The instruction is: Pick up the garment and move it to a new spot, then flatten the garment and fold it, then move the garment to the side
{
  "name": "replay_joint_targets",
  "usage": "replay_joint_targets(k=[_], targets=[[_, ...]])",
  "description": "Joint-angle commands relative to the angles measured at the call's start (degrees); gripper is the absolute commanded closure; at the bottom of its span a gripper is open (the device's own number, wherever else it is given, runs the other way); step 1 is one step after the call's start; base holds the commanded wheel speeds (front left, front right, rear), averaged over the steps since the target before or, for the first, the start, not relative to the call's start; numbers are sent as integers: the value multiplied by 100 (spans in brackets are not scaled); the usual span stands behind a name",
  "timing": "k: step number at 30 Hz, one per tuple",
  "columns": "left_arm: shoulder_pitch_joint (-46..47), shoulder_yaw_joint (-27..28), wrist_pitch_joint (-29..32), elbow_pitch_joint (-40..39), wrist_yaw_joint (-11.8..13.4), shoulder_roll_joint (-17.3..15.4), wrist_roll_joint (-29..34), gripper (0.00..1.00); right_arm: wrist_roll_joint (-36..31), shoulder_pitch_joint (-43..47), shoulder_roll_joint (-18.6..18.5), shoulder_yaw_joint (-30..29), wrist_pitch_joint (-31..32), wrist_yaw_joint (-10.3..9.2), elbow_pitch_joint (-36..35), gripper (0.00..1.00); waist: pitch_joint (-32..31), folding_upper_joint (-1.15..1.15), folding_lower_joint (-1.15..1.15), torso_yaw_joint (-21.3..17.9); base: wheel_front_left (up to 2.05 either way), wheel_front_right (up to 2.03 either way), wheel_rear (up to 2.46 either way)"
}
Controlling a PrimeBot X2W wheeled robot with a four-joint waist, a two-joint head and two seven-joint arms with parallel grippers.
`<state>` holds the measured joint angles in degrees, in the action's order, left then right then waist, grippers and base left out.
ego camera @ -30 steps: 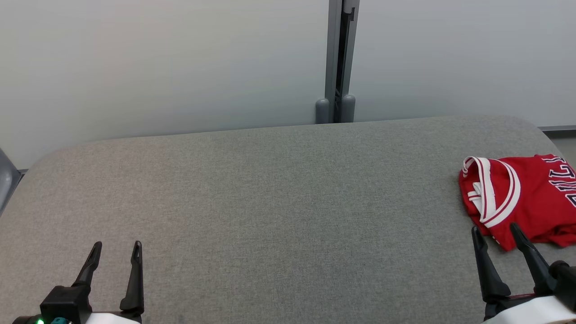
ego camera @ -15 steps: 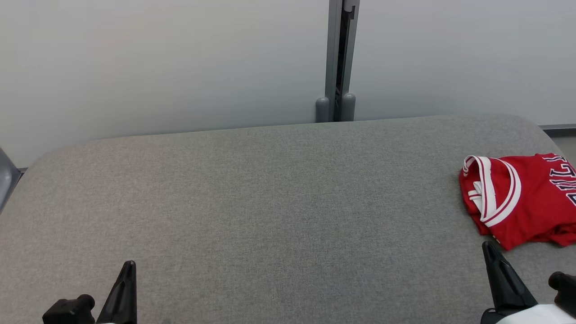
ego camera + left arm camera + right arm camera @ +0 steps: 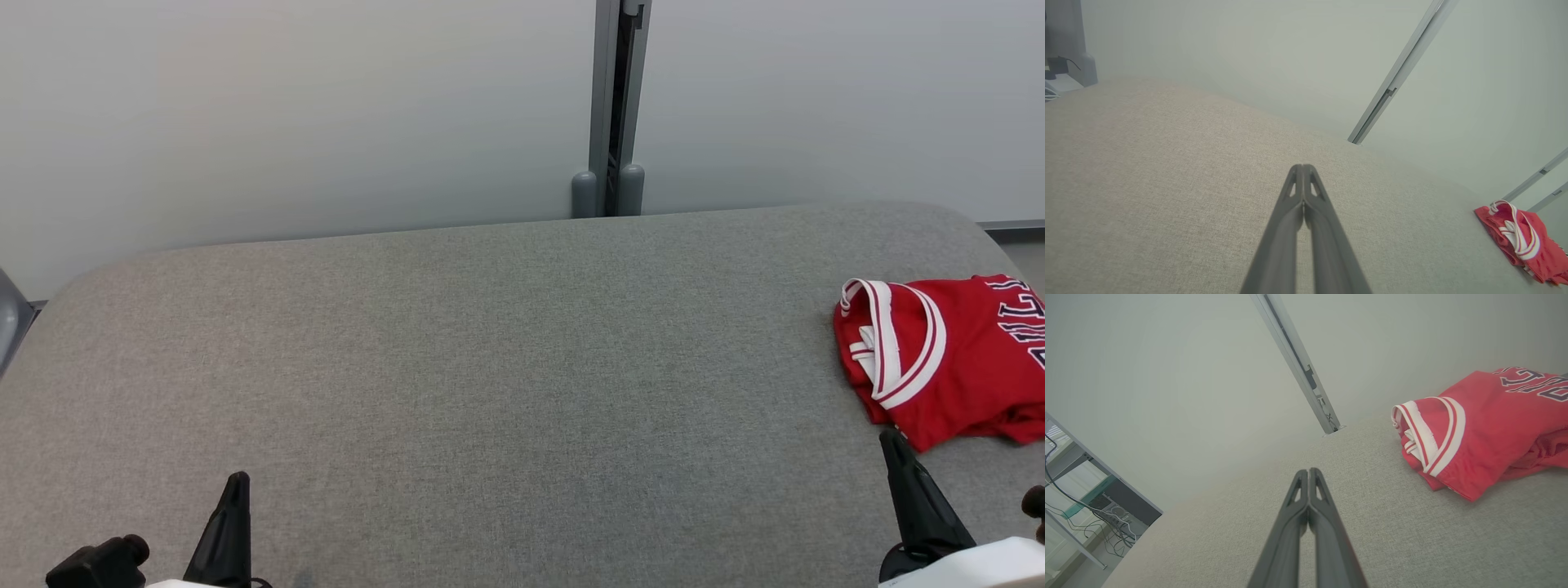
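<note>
At the lower left of the head view one dark finger [image 3: 227, 531] of the left claw [image 3: 1303, 168] rises from the bottom edge over the front part of the table [image 3: 490, 367]. In the left wrist view its two fingers are pressed together at the tips, with only a thin slit lower down, and nothing is between them. The claw is above the bare grey cloth of the table. Behind the table stands a pale wall [image 3: 286, 106], and a little right of the middle a grey metal post [image 3: 612, 98] goes up along it. Further to the right lies the garment [image 3: 947, 359], a red shirt folded into a compact pile at the right end of the table, close to the table's right edge. Its opening with white and red trim [image 3: 898, 359] is turned to the left, and dark letters [image 3: 1024, 327] with white outline are on its top, cut by the picture's border. Just in front of the garment is the right claw [image 3: 1308, 470]. The right wrist view shows its fingers closed tip to tip and empty, near the garment but not touching it.
</note>
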<state>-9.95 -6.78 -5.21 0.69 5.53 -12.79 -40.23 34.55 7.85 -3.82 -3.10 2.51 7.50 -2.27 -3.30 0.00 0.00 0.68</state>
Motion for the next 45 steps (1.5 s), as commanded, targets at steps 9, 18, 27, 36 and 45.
replay_joint_targets(k=[9, 18, 27, 36, 45], targets=[[225, 154, 64, -37, -218, 82, -837, 100, 953, -228, -91, -49, 100, 0, 94, 100, 31, 0, 0, -6, 0, 0, 0], [263, 228, 106, -13, -356, 175, -1407, 100, 1602, -303, -110, -77, 164, 0, 205, 100, 57, 0, 0, -12, 0, 0, 0], [305, 309, 151, 9, -499, 275, -2000, 100, 2270, -370, -126, -111, 242, 0, 326, 100, 86, 0, 0, -18, 0, 0, 0], [329, 382, 201, 31, -629, 364, -2539, 100, 2875, -441, -137, -141, 314, 0, 431, 100, 116, 0, 0, -24, 0, 0, 0], [361, 451, 239, 50, -749, 452, -3035, 100, 3424, -506, -143, -172, 384, 0, 537, 100, 145, 0, 0, -30, 0, 0, 0]])
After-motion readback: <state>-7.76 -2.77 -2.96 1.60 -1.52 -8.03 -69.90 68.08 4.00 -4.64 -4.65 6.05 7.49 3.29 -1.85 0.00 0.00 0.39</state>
